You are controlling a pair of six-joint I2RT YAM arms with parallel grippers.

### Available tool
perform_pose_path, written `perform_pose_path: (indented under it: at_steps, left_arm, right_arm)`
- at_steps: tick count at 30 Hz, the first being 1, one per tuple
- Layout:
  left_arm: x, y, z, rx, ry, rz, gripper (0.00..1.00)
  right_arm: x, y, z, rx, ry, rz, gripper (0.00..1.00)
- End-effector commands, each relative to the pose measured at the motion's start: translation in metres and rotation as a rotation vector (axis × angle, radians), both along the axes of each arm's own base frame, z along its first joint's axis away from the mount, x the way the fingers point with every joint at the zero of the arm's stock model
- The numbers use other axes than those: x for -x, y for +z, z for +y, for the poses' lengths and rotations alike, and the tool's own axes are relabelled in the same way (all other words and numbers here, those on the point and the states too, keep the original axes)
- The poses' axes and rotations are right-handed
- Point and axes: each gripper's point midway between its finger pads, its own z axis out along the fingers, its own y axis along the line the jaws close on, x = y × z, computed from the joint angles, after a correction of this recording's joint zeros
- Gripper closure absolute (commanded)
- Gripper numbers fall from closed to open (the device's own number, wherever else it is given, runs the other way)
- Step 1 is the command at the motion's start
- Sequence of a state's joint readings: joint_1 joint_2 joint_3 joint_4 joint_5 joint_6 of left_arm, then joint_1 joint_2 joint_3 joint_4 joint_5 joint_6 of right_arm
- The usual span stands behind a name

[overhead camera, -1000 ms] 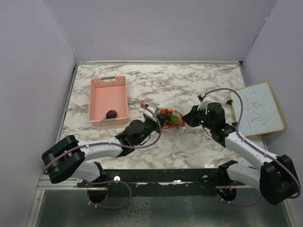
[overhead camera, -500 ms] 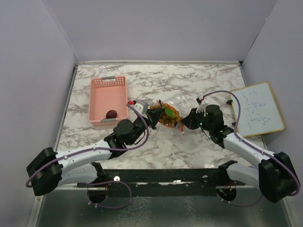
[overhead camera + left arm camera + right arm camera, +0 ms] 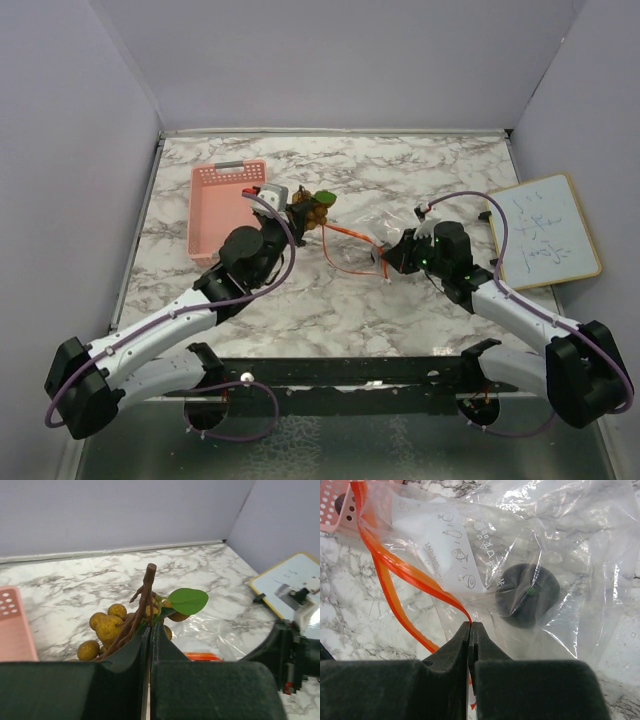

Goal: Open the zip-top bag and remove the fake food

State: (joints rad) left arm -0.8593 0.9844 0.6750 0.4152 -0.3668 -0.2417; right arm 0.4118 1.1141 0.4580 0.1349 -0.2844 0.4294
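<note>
Though 1 piece of the fake food is unaccounted for, the task looks mostly done. On the white marble table (image 3: 420, 165) the pink plastic basket (image 3: 215, 215) sits at the left. The crinkly clear zip-top bag (image 3: 545, 540) lies mid-table with its orange-red zip strip (image 3: 395, 565) parted, so it is open. The right gripper (image 3: 470, 627) is clenched on the bag's mouth edge, at the strip. The left gripper (image 3: 150, 630) is clamped on the dark stem of the golden-brown grape-like bunch (image 3: 112, 627), held outside the bag near the basket's far right corner. What remains, I judge, is setting it down and taking out any piece still in the bag.

The small maroon fruit I cannot find: the left arm covers the basket's near end. In the right wrist view a dark round shape shows through the plastic — inside the bag or behind it, I cannot tell.
</note>
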Motion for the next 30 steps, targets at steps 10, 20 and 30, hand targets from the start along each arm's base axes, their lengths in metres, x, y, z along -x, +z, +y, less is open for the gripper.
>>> perform_pose_path:
  at_steps: [10,20,30]
  left_arm:
    - [-0.055,-0.002,0.104,-0.014,0.308,0.094,1.0]
    - [-0.096,-0.053,0.184,0.016,0.48,0.214,1.0]
    - [-0.153,-0.09,0.216,0.008,0.526,0.293,1.0]
  right_arm:
    - [-0.003,0.002,0.005,-0.015,0.019,-0.026,0.99]
    - [0.0,-0.002,0.003,-0.002,0.018,-0.023,0.99]
    - [0.001,-0.008,0.004,-0.003,0.026,-0.013,0.99]
